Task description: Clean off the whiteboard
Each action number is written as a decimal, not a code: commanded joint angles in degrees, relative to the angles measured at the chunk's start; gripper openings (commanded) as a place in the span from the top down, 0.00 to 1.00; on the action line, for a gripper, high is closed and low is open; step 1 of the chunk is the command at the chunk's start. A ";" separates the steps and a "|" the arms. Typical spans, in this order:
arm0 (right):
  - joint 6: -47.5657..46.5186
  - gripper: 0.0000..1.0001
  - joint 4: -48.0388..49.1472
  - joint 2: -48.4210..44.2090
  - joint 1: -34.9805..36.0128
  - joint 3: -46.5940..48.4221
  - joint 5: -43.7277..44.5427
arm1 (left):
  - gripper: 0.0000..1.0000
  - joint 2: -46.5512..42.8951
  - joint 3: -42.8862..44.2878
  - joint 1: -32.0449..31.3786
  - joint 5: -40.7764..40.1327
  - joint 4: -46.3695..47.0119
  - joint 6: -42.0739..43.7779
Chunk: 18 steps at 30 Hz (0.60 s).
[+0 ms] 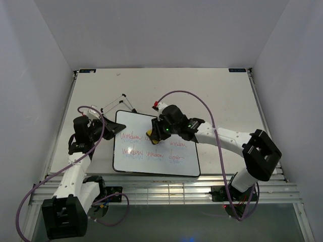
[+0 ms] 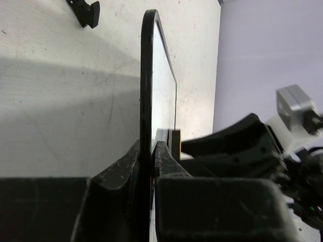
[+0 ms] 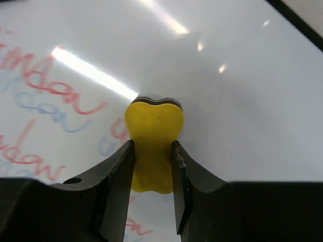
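Observation:
The whiteboard (image 1: 166, 161) is held tilted above the table in the top view, glossy white with a thin black frame and two rows of red handwriting. My left gripper (image 1: 117, 130) is shut on the board's left edge; the left wrist view shows the black frame (image 2: 145, 75) edge-on between the two fingers. My right gripper (image 1: 155, 135) is shut on the yellow eraser (image 3: 153, 136) and presses it on the board over the upper row. The right wrist view shows red writing (image 3: 45, 80) to the eraser's left and wiped white board (image 3: 242, 116) to its right.
A folded silver wire stand (image 1: 118, 102) with black joints lies on the table behind the board's upper left corner. A black clip-like part (image 2: 87, 12) shows on the table in the left wrist view. White walls enclose the table on three sides.

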 commanded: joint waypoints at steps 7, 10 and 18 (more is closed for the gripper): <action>1.80 0.75 -10.12 8.92 10.92 11.91 -0.07 | 1.00 1.51 -0.11 -1.37 -3.90 2.95 0.33; 1.54 0.75 -10.39 6.47 8.30 6.03 1.78 | 1.00 1.86 -0.11 -1.37 -4.51 3.92 -0.55; 2.50 0.74 -9.16 -6.36 -3.92 -18.90 2.67 | 1.00 3.62 -0.02 -1.37 -4.43 6.82 -1.17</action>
